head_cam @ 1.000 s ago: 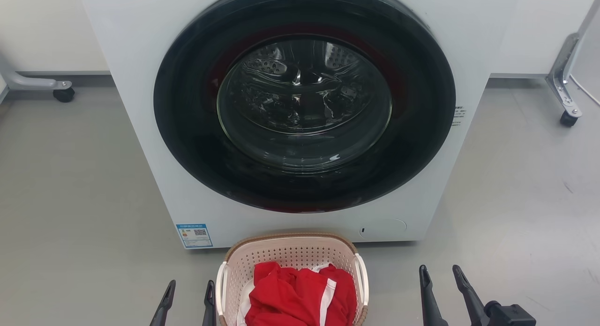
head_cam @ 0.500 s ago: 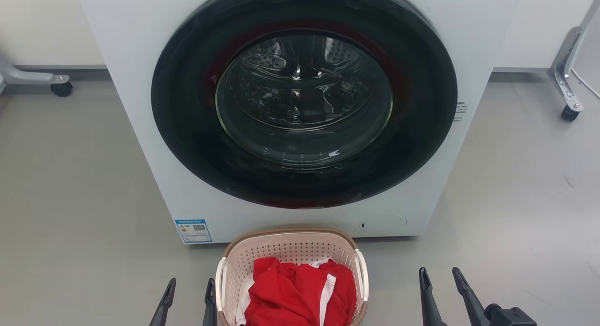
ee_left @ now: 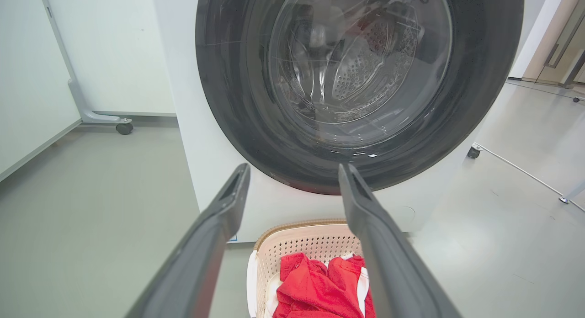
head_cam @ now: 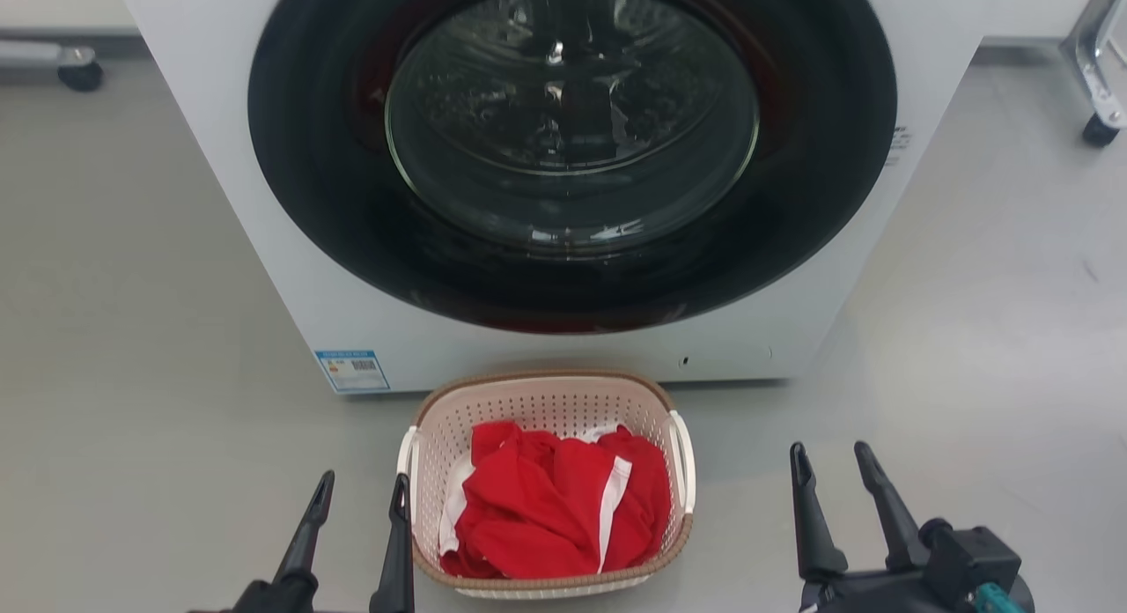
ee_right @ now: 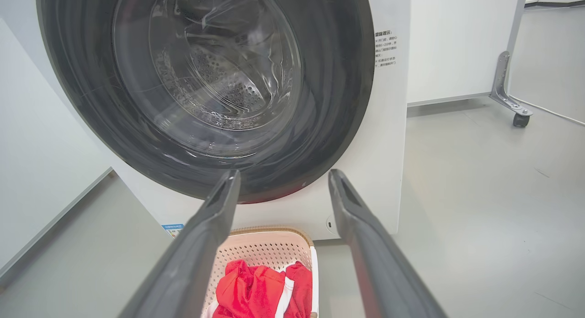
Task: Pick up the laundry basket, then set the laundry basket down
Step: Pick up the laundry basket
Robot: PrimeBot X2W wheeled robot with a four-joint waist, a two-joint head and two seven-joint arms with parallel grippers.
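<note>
Laundry basket [head_cam: 528, 410] sits on the grey floor [head_cam: 132, 331] just in front of the white washer [head_cam: 352, 331], a red garment [head_cam: 546, 507] inside. Left claw [head_cam: 365, 481], spread and empty, hovers just beside its left side; right claw [head_cam: 829, 450], also spread and empty, is well apart on the other side.

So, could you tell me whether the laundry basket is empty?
No, red and white clothing lies bunched inside the laundry basket.
</note>
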